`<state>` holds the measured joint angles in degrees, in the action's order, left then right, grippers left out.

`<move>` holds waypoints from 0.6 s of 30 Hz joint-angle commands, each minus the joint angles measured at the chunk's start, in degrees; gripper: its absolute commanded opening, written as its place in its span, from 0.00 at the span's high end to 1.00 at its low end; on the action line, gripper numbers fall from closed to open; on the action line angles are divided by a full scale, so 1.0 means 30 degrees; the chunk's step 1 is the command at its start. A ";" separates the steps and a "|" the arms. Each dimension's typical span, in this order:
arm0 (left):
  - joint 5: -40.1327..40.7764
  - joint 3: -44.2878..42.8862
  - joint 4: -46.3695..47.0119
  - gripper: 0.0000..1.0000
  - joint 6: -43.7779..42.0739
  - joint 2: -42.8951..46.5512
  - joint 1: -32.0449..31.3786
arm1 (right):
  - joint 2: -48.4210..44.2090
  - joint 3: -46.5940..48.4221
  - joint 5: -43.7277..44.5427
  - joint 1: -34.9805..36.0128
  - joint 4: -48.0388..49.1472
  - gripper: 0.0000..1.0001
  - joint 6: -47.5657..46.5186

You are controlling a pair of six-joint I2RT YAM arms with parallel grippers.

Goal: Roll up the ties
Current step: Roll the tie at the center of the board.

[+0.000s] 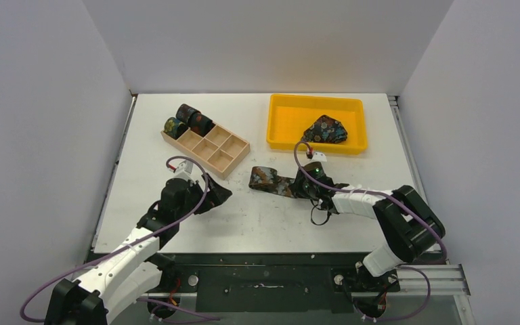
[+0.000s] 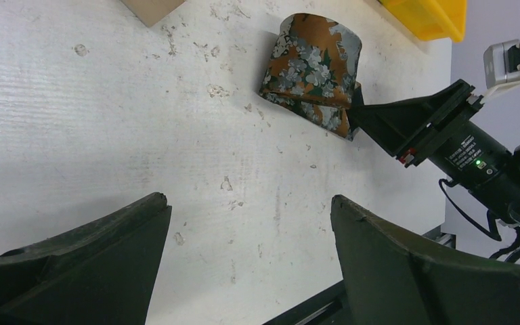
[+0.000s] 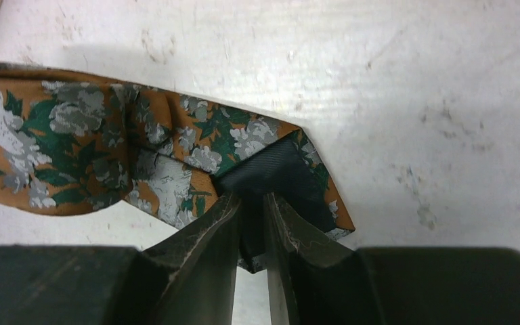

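A rust-brown floral tie (image 1: 271, 181) lies partly folded on the table's middle. My right gripper (image 1: 302, 187) is shut on its pointed right end. In the right wrist view the dark lining of the tie (image 3: 108, 149) is pinched between the narrow jaws of that gripper (image 3: 252, 196). My left gripper (image 1: 220, 196) hovers open to the tie's left, apart from it. The left wrist view shows this gripper (image 2: 250, 203) with bare table between its fingers, the tie (image 2: 315, 71) beyond, and the right gripper (image 2: 362, 112) at the tie's end. Three rolled ties (image 1: 188, 119) sit at the wooden box's far end.
The wooden compartment box (image 1: 218, 152) stands at the back left, just beyond my left gripper. A yellow tray (image 1: 284, 115) at the back right holds another bunched tie (image 1: 326, 130). The table's front edge (image 1: 264, 252) runs well clear of both grippers.
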<state>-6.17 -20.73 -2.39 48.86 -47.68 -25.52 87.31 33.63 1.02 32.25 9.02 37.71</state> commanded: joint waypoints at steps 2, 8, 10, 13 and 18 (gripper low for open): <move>0.0350 -0.0476 -0.0041 0.13 -0.0010 0.0658 0.0009 | 0.2525 0.1005 0.1143 -0.0496 -0.1685 0.78 -0.0726; 0.0742 -0.0361 -0.0439 0.13 -0.0155 0.1042 0.0011 | 0.3708 0.2129 0.2048 -0.0770 -0.1304 0.78 -0.0132; 0.1201 -0.0600 -0.0925 0.14 -0.0335 0.0955 -0.0053 | 0.3949 0.2424 0.2100 -0.0823 -0.1028 0.75 0.0032; 0.1893 -0.0994 -0.1745 0.14 -0.0700 0.0965 -0.0131 | 0.4407 0.3648 0.2007 -0.0826 -0.1307 0.73 -0.0093; 0.3682 -0.1802 -0.3438 0.09 -0.1335 0.1435 -0.0210 | 0.3238 0.4611 0.2131 -0.0835 -0.2273 0.61 -0.0477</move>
<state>-0.16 -21.65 -9.15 47.31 -44.99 -25.80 98.72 46.24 4.80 30.30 9.23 37.87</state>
